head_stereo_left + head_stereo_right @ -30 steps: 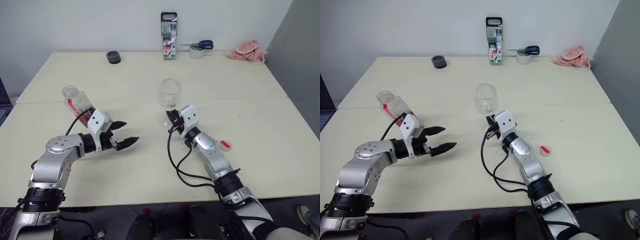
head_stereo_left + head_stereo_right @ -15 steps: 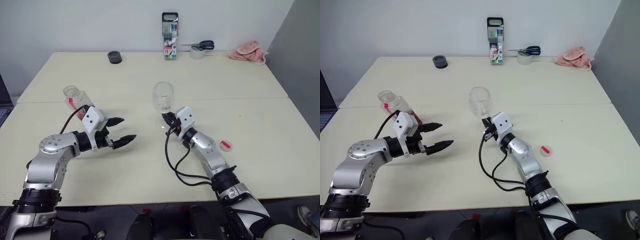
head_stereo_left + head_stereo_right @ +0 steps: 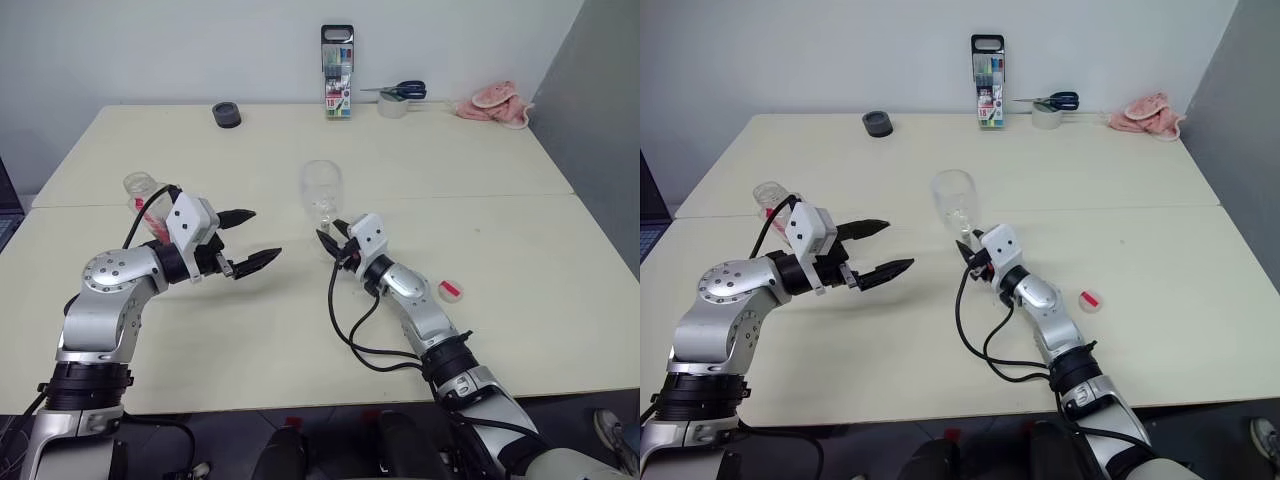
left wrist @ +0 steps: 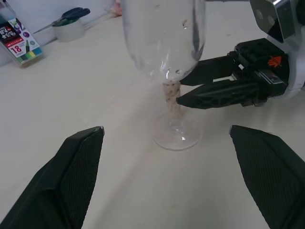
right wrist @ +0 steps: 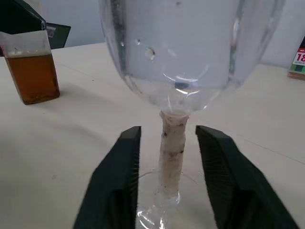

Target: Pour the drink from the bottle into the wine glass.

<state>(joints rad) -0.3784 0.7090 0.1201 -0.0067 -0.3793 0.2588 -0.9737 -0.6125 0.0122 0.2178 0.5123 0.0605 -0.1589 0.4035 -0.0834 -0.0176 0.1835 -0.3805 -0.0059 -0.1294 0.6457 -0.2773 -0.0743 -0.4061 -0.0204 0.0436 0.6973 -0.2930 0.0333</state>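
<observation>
**Wine glass upright at mid-table, right fingers parted about its stem**

The wine glass [image 3: 322,190] stands upright near the table's centre seam, its bowl empty. The right gripper [image 5: 167,143] has its fingers set either side of the stem, a narrow gap visible on each side. The left gripper [image 3: 255,240] hangs above the table [image 3: 520,260] with fingers spread wide, holding nothing, pointing toward the glass. The bottle [image 3: 145,195], holding reddish-brown drink [image 5: 32,76], stands behind the left arm near the table's left edge. A small red-and-white cap [image 3: 450,290] lies right of the right forearm. Only a narrow strip of bare tabletop separates the grippers.
</observation>
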